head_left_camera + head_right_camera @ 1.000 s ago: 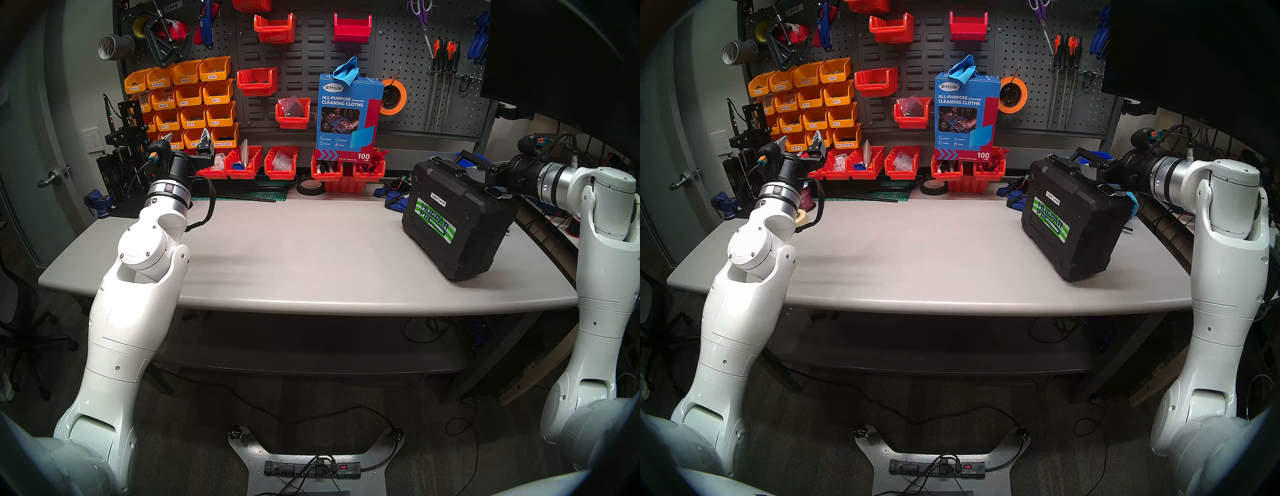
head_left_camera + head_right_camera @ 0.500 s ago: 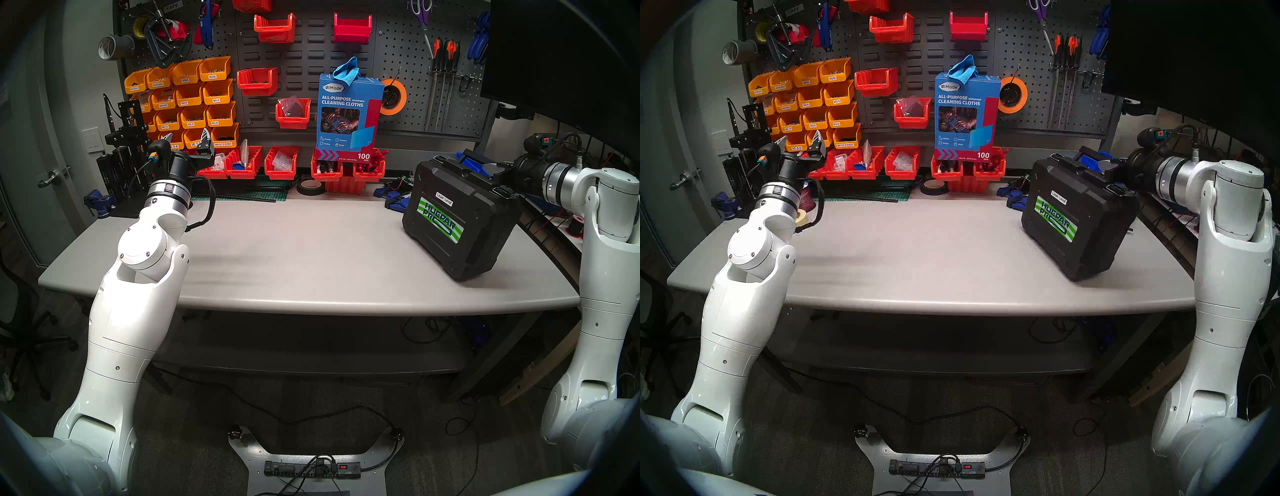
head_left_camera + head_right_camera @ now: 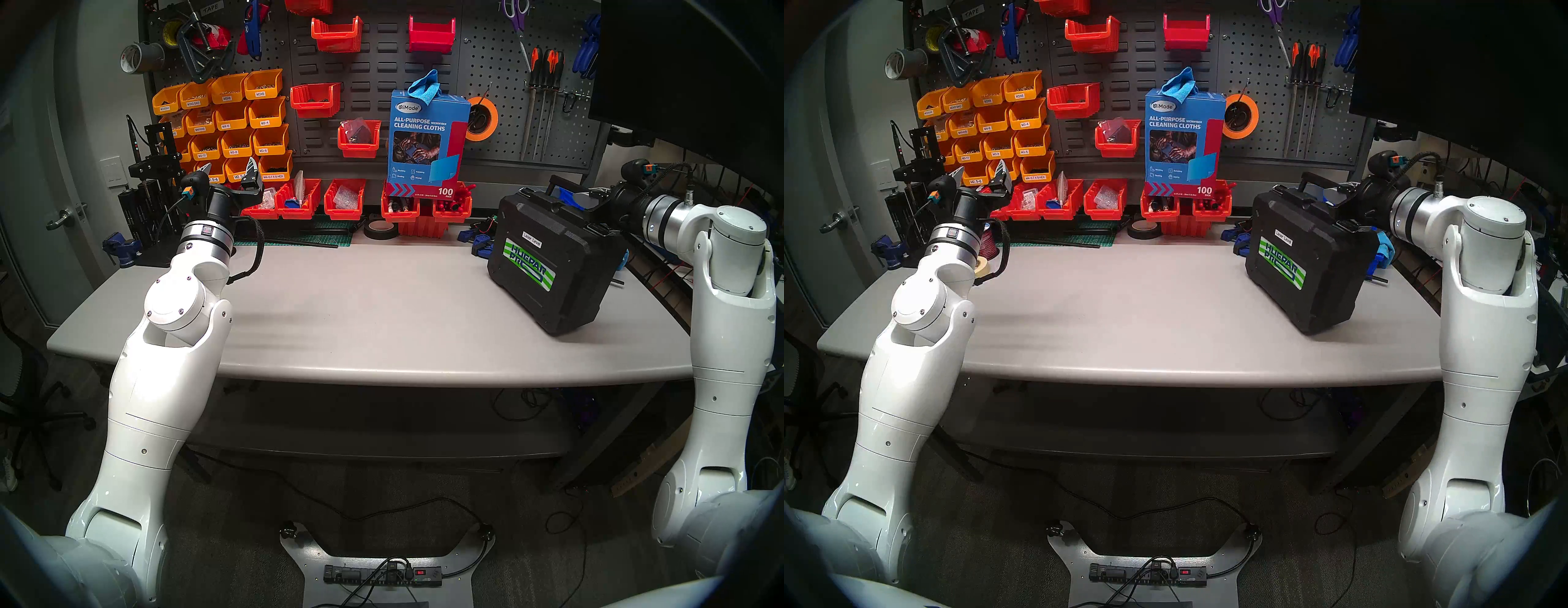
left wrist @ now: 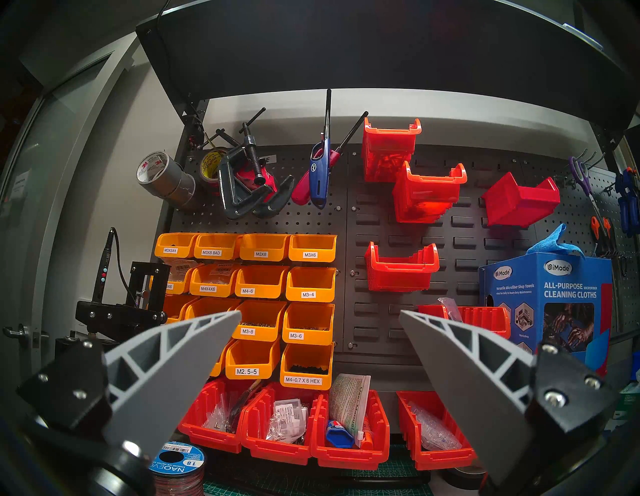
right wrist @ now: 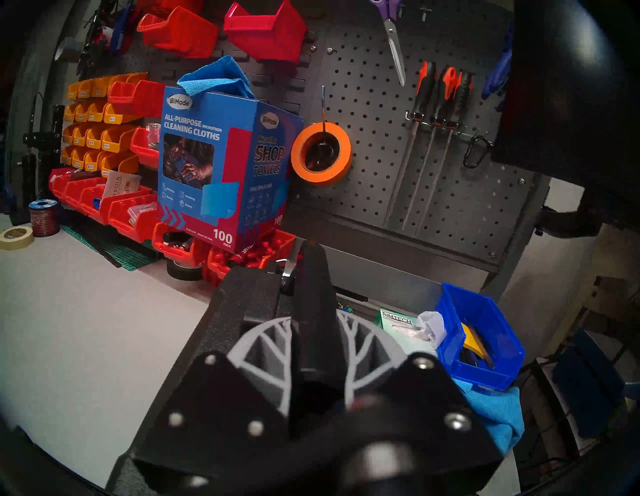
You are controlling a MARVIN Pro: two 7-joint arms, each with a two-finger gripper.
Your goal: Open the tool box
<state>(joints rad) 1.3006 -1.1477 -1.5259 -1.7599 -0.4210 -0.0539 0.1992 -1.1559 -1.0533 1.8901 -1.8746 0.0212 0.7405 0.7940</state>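
On the right side of the grey surface (image 3: 360,305), the tool box (image 3: 551,271) stands on edge, tilted, and sits further left and nearer the pegboard than a second ago. Its handle (image 5: 313,311) is now clamped between the grey fingers (image 5: 263,350) of the right end effector (image 5: 313,346), which were spread wide beside the case at the earlier frame; the right arm has swung inward with it. The left end effector (image 4: 318,318) has not moved: jaws wide apart, empty, raised toward the yellow bins (image 4: 263,277) at the left.

Readable writing: striped sticker on the case, "HUEPAR PRO", the second word partly unclear; small white label above it, "Laser Level". Blue cloth box (image 3: 426,140): "UniMade ALL-PURPOSE CLEANING CLOTHS", "100 PACK", side panel "SHOP TOWELS". Bin labels include "M3X8", "M4-6", "M2.5-5", "M4-0.7 X 6 HEX". Wire spool (image 4: 176,464): "18".

Latches are hard to make out. In the head views the right fingers are hidden behind the case top. The blue bin (image 5: 479,332) holds contents I cannot identify.
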